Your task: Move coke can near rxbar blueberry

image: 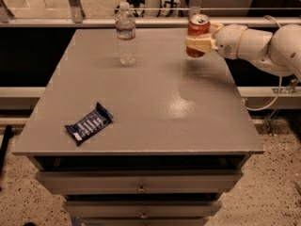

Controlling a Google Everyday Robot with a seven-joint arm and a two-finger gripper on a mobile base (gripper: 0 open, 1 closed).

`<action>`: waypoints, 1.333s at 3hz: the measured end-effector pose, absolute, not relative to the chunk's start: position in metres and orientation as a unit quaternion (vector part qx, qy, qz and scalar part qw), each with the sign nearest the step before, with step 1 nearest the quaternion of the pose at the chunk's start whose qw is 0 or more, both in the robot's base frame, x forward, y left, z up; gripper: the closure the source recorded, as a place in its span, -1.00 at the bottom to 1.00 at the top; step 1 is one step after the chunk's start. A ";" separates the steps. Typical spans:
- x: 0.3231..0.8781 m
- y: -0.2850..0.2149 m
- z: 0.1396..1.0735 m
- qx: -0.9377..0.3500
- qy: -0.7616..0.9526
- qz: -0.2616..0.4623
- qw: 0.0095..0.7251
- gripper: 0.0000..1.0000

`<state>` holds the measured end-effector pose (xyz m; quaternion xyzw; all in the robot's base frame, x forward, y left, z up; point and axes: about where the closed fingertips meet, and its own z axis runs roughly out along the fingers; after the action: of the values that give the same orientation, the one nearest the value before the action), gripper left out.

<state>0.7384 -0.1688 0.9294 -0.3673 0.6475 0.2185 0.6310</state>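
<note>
The step in hand looks like the carry: the can [199, 28] is gripped and seems to sit a little clear of the table [164, 107], judging by the shadow under it, though I cannot be sure it is off the surface. It stands upright to the right of the bottle [126, 34] in this view, level with it and apart from it. The gripper [197, 44] comes in from the far side of the can from the bottle, its fingers closed narrow around the can's middle, holding nothing else. The bar [89, 124] lies flat well in front of the bottle and a bit to its left, near the table's front edge. The next move calls for a long sweep across the table past the bottle's front, keeping clear of it, then setting the can down upright just beside the bar, not on it
</note>
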 end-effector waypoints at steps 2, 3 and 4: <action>0.712 -0.139 0.938 -0.360 0.632 0.262 0.634 1.00; 0.678 -0.110 0.947 -0.357 0.626 0.297 0.627 1.00; 0.640 -0.077 0.937 -0.358 0.634 0.332 0.600 1.00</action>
<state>0.6400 -0.0774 0.9372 -0.3580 0.6340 0.3319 0.5997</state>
